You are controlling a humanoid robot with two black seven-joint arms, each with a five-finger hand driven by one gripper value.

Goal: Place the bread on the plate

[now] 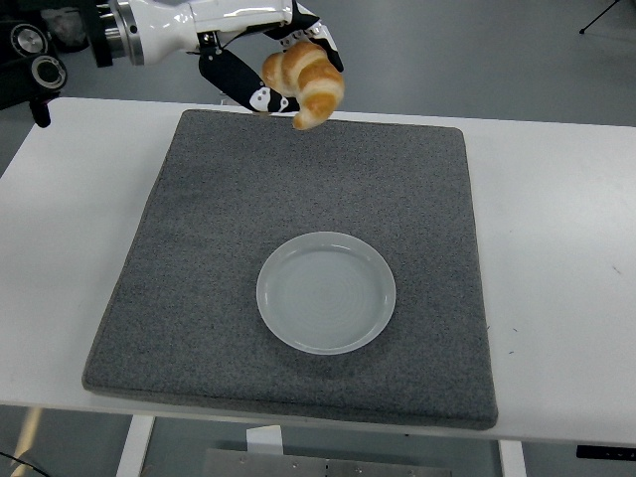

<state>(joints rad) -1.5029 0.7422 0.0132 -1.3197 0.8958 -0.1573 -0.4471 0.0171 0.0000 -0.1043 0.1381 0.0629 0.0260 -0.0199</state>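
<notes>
The bread point(306, 79) is gripped by the left hand point(270, 68) above the mat's point(199, 248) far edge, well apart from the plate point(326, 292).

This looks like a robotics lab or test room, not a home or kitchen. A plain white table point(556, 199) on white metal legs stands on a bare grey-blue floor point(447, 50) that fills the top of the frame. A grey felt mat point(199, 248) covers the table's middle as a work surface. At the upper right corner, thin black legs point(608, 15) of some stand, perhaps a tripod, rest on the floor.
</notes>
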